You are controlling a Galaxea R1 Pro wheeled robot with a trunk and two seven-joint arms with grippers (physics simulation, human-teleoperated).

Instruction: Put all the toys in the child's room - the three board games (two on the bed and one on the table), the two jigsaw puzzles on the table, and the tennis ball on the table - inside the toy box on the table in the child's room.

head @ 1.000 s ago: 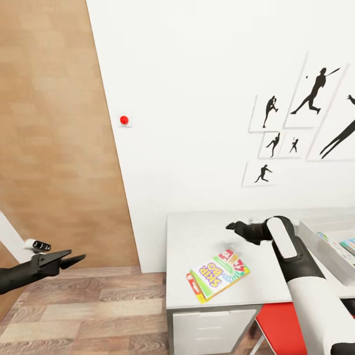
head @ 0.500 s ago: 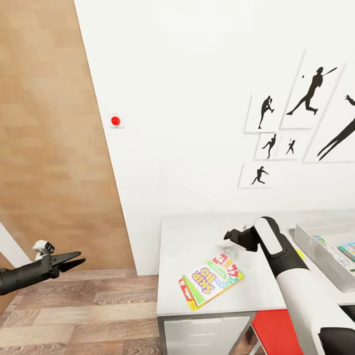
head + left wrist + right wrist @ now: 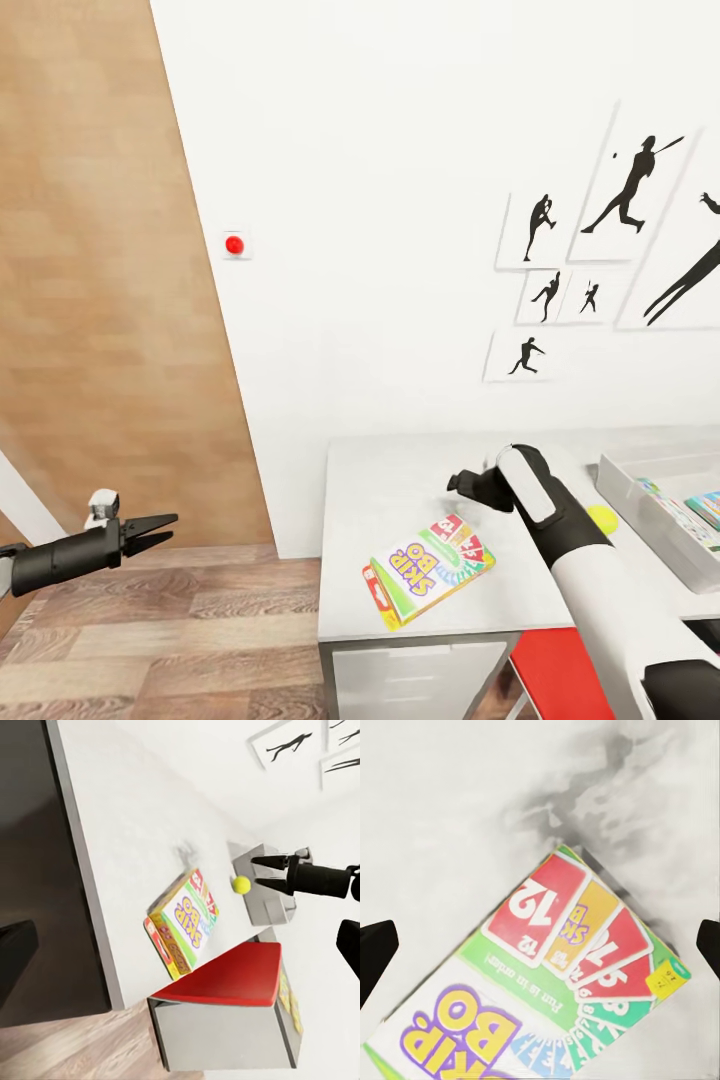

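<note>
Your right gripper (image 3: pixel 462 483) hangs wide open above the board game (image 3: pixel 428 569) lying flat on the tabletop (image 3: pixel 380 480), lined up for a grasp; the tennis ball (image 3: pixel 601 517) rests beside the toy box (image 3: pixel 640 497). Your left gripper (image 3: pixel 150 528) idles open over the floor (image 3: pixel 180 640).
</note>
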